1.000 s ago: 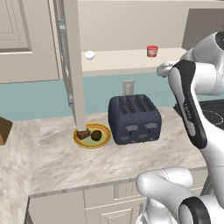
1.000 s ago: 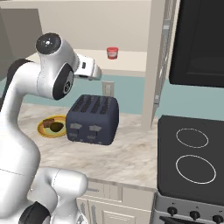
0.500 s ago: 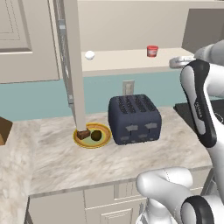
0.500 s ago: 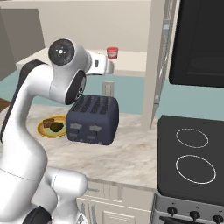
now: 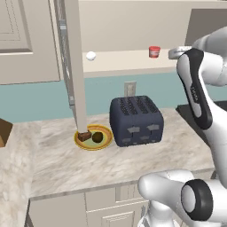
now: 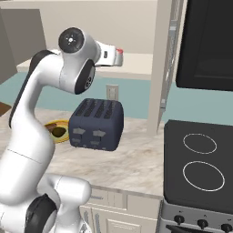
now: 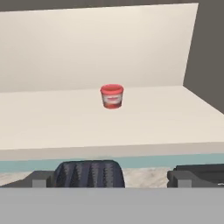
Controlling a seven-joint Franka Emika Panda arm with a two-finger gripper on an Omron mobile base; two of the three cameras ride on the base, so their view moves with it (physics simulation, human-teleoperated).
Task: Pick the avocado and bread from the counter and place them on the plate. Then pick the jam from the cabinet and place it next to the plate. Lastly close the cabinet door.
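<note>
**Reaching up for the jam**

Marble table [image 5: 57, 164] lies closest to you, with the dark toaster [image 5: 135, 119] standing on it and the yellow plate [image 5: 104, 142] just beside the toaster's left side. Bread [image 5: 84, 135] and avocado [image 5: 97, 137] already lie on that plate, so you can judge the first part of the task done.

Above and behind the toaster, the arm has swung up and forward over the last second. A second ago its hand hung below shelf level; now the end effector [image 5: 174, 53] sits level with the cabinet shelf [image 7: 52, 127], pointing at the jam [image 7: 112, 96]. That means you are on the jam step, in the approach.

You can tell that the fingers are apart; they show too poorly in either base view, but the hand view settles it.

Farthest back, the small red jam jar stands upright on the shelf, well apart from the white ball [image 5: 91, 56] at the left. Open cabinet door [image 5: 73, 66] hangs edge-on over the plate, not yet closed.
</note>
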